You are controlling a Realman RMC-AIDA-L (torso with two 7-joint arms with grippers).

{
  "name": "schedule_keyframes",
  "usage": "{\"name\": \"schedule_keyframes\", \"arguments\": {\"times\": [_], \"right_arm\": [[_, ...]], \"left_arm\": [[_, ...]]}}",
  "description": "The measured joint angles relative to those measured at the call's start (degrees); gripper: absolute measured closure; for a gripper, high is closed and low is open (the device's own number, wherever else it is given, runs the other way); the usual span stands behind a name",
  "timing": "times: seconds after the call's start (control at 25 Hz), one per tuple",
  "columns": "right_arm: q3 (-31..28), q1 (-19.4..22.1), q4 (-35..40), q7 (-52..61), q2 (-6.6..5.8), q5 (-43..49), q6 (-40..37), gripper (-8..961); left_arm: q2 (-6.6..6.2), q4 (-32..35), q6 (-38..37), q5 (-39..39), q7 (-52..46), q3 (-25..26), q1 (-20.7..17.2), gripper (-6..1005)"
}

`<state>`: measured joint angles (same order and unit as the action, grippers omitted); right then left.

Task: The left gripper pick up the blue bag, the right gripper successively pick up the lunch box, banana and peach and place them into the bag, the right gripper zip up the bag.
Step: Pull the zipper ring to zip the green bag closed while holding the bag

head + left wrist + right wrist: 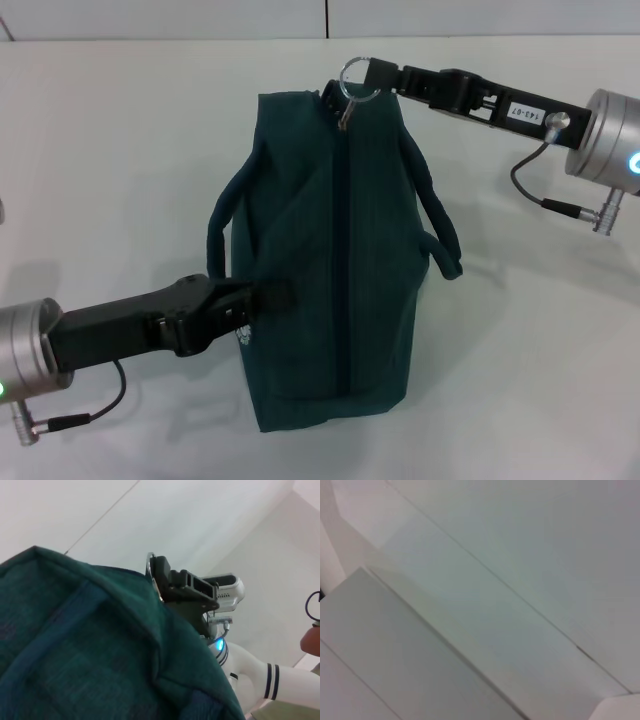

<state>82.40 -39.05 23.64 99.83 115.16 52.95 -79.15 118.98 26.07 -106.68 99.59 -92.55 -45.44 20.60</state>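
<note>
Teal-blue bag (330, 270) is clamped by the left tool (262, 297); its zipper runs 6-to-12, where the right tool (362, 82) is closed on the pull ring (356, 74).

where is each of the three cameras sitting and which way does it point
Head view: from the robot's head, forward and down at the table; both arms show, left gripper on the bag, right gripper at the zip ring.
Left wrist view: on the left arm, close over the bag, facing the right gripper and the robot's body.
Right wrist view: on the right arm, facing only pale plain surfaces; no robot parts.
Shared: head and left wrist both show bag and right gripper.
</note>
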Motion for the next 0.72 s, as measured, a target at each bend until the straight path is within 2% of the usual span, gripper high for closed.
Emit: {"name": "schedule_keyframes", "arguments": {"times": [0.72], "right_arm": [[-2.5, 1.5, 0.0, -5.1, 0.37, -0.4, 0.7, 924]], "left_arm": [[-1.37, -0.2, 0.6, -0.2, 0.0, 1.1, -1.8, 945]]}}
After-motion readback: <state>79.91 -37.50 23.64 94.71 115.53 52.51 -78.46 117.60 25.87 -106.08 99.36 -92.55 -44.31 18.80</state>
